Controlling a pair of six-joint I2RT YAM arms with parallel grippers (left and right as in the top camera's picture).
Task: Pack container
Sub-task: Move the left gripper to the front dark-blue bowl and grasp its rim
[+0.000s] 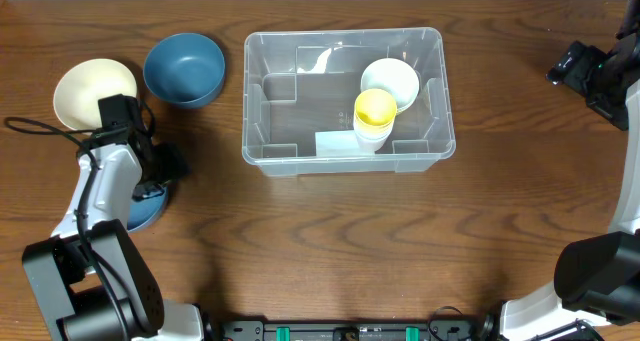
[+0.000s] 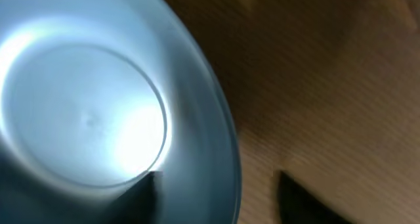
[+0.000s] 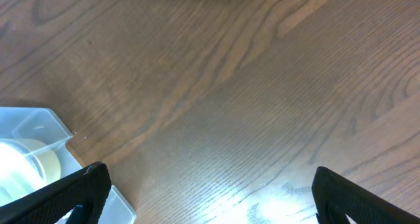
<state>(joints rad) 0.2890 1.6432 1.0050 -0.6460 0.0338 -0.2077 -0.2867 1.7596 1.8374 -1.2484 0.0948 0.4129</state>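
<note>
The container [image 1: 295,116] sat at the middle of the tabletop [image 1: 330,251], toward its far edge. Inside it, on the right, a white bowl [image 1: 390,81] touched a yellow cup [image 1: 375,109]. Just to the container's left stood a dark blue bowl [image 1: 183,69] and, just beside that, a cream bowl [image 1: 85,89]. The left tool [image 2: 218,178] was low over a light blue bowl [image 2: 85,119] near the tabletop's left edge, one finger [image 2: 147,198] inside the rim and the other outside. The blurred view did not show whether it pinched the rim. The right tool [image 3: 210,171] hung spread wide and empty over bare wood, right of the container's corner.
</note>
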